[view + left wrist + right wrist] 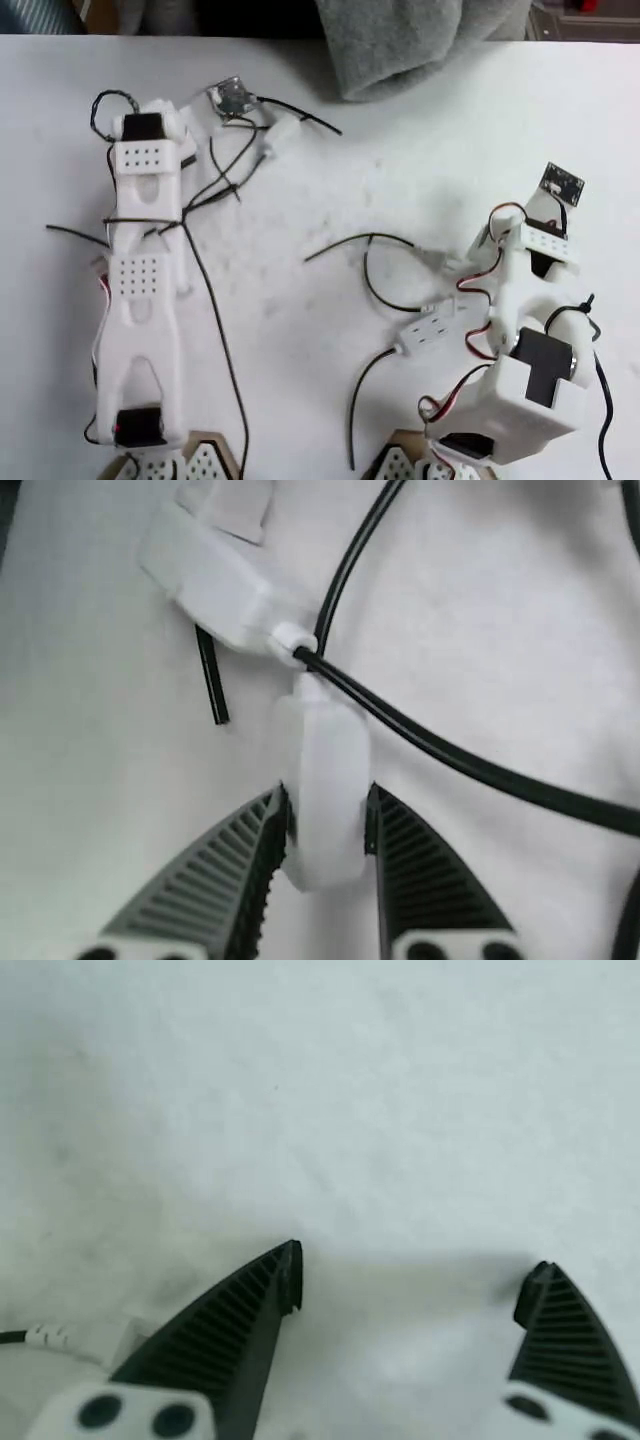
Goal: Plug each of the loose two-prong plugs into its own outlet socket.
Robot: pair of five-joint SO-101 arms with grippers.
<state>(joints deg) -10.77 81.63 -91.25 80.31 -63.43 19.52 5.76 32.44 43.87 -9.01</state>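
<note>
High view: a grey cloth (400, 45) lies at the bench's (300, 330) far edge, with black cables (225, 175) tangled beside the left arm. The left gripper's (325, 800) jaws pinch a white plug (325, 745), which apparently touches a socket block (215, 575). The right gripper's (416, 1260) jaws gape over bare bench (second plug (433, 259) just beside them, outlet strip (430, 325) near).

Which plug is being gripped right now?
The white plug held in the left gripper; the other plug lies loose on the table, untouched.
</note>
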